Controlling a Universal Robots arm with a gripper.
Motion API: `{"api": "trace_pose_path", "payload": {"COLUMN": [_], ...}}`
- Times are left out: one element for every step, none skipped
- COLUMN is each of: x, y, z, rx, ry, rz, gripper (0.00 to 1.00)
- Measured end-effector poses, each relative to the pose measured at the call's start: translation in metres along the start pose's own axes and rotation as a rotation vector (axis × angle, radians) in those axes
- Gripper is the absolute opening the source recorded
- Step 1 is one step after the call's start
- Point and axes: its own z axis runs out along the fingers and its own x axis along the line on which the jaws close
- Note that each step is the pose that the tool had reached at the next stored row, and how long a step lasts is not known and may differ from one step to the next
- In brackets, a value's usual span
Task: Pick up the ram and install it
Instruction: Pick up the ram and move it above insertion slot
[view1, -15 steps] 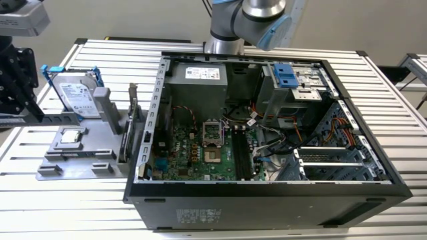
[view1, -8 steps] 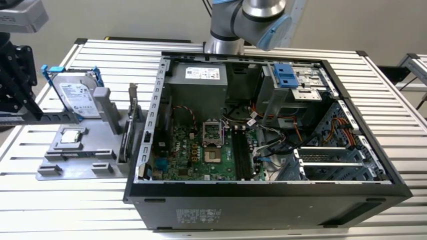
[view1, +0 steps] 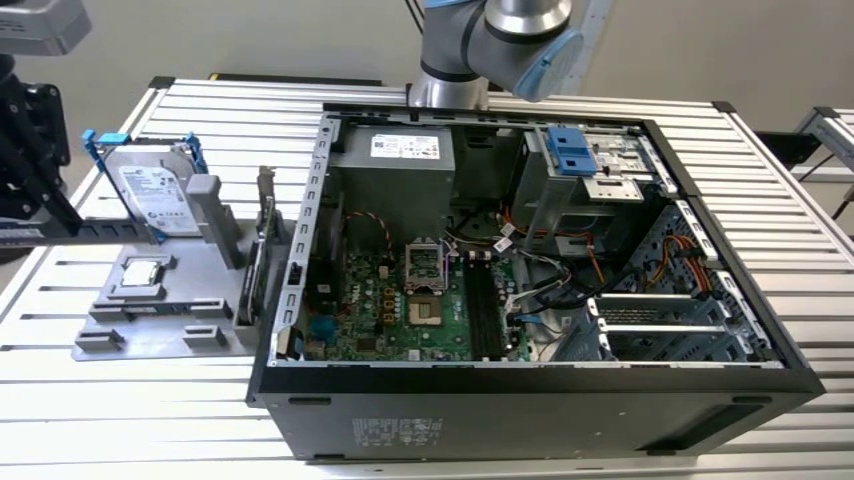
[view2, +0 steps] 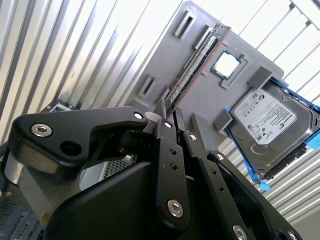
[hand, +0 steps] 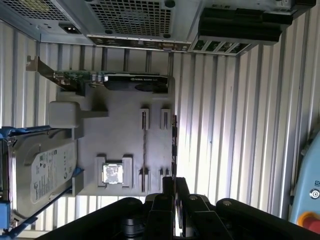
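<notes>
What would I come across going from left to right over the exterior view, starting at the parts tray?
First the hard drive in its blue rails → the expansion card standing on edge → the power supply inside the case → the blue drive-bay latch.

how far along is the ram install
Done: the claw is closed on the middle of the ram, which looks raised well above the grey tray. In hand: the ram, held beside the tray, away from the open computer case. Left: the long black slots on the motherboard look empty, so it is not yet seated.
</notes>
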Motion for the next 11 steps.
{"api": "trace_pose_path", "payload": {"x": [0.0,0.0,0.0,0.0,-0.0001,-0.0001,-0.0001,-0.0001,-0.0001,-0.0002,-0.0002], "y": [0.0,0.0,0.0,0.0,0.0,0.0,0.0001,0.0001,0.0001,0.0001,0.0001], "z": [-0.0006,-0.0012,-0.0018,-0.0024,-0.0031,-0.0039,-0.0045,-0.0051,-0.0057,-0.0063,-0.0069], "rx": [0.0,0.0001,0.0,0.0,0.0,0.0001,0.0001,0.0,0.0,0.0,0.0], "ry": [0.0,-0.0001,0.0,0.0,0.0,-0.0001,-0.0001,0.0,0.0,0.0,0.0], "rz": [0.0,0.0,0.0,0.0,0.0,0.0,0.0,0.0,0.0,0.0,0.0], "gripper": [0.0,0.0,0.0,0.0,0.0,0.0,0.0,0.0,0.0,0.0,0.0]}}
